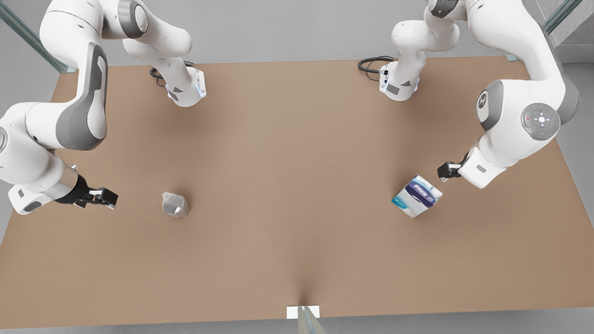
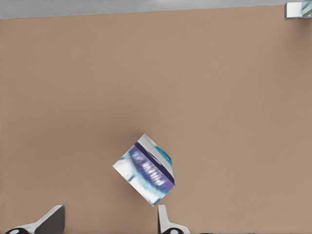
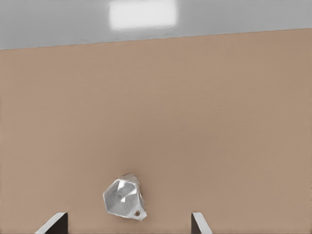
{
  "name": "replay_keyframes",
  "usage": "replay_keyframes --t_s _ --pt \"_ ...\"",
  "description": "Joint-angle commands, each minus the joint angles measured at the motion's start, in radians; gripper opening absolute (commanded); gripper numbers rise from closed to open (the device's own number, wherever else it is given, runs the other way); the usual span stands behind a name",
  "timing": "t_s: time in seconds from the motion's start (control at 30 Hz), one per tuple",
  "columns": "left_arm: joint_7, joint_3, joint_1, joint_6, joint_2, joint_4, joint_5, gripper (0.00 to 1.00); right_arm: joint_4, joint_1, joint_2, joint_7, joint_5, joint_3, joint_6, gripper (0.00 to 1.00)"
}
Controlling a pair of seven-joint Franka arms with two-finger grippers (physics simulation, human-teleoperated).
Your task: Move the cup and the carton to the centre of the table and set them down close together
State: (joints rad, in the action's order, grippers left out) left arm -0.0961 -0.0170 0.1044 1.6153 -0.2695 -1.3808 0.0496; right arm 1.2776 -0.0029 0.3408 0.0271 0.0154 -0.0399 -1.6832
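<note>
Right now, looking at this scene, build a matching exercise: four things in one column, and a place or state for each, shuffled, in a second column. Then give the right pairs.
Column one:
1. the cup
2. the carton
3. the left gripper
4. the right gripper

Column two:
A. open, close beside the carton
B. on the table, at the front view's left
C. open, beside the cup but apart from it
D. tilted on the table, at the front view's right

Pairs: 1-B, 2-D, 3-A, 4-C
</note>
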Motion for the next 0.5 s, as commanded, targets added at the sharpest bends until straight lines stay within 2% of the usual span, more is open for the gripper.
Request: replay_keyframes --t_s 0.0,0.1,0.2,0.27,0.47 --pt "0.001 0.000 -0.002 0.000 -0.002 0.000 0.010 1.00 0.000 0.000 0.001 -0.001 0.000 0.000 0.000 1.00" --pt "0.001 0.002 -0.002 0.017 -0.037 0.023 0.007 1.00 0.005 0.010 0.020 0.002 -0.015 0.003 -0.010 1.00" --pt "0.001 0.003 -0.003 0.017 -0.047 0.025 0.006 1.00 0.124 0.058 0.018 0.001 -0.005 0.003 -0.090 1.00" --pt "-0.001 0.003 -0.002 0.017 -0.047 0.025 0.004 1.00 0.244 0.058 -0.016 -0.016 -0.003 0.005 -0.184 1.00" --pt "-0.001 0.003 -0.002 0.015 -0.059 0.023 0.004 1.00 0.459 0.015 0.007 -0.161 0.041 0.005 -0.401 1.00"
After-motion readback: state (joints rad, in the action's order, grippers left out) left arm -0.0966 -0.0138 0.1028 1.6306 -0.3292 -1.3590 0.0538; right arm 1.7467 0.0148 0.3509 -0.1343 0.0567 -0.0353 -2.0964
